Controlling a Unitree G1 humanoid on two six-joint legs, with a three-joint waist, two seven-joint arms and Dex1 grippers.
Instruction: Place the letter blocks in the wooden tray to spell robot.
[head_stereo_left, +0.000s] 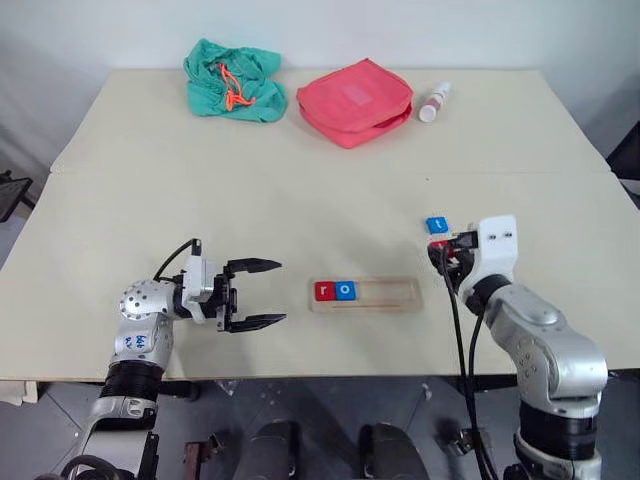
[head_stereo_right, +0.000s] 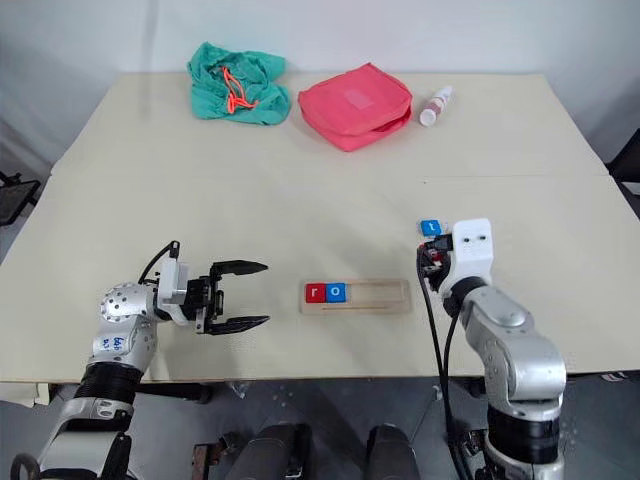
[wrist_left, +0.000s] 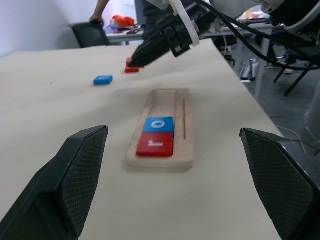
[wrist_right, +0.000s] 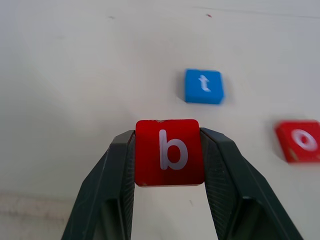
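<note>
While the right gripper (wrist_right: 169, 160) was clamped on the red b block (wrist_right: 169, 151), fingers pressed against its two side edges, it sat above the table (head_stereo_left: 300, 190) just to the right of the wooden tray (head_stereo_left: 385, 293) and near the blue t block (head_stereo_left: 437, 225). The b faced the wrist camera upright, and the block looked clear of the tabletop, though I couldn't tell how far. The tray lay near the front edge of the table, between the two arms, long side running left to right. Two blocks were in its groove at the left end: the red r block (head_stereo_left: 324, 291) first, the blue o block (head_stereo_left: 346, 290) touching it on the right. The rest of the groove was bare wood. The t block lay flat on the table behind the right gripper, apart from the tray. The red o block (wrist_right: 299, 141) also lay flat on the table, near the t block and off to one side of the held b. The left gripper (head_stereo_left: 266, 293) hovered to the left of the tray, pointed at it, fingers spread wide with nothing between them. At the back of the table were a green cloth bag (head_stereo_left: 234, 80), a red pouch (head_stereo_left: 354, 100) and a small white bottle (head_stereo_left: 434, 102) lying on its side, all well apart from the tray.
</note>
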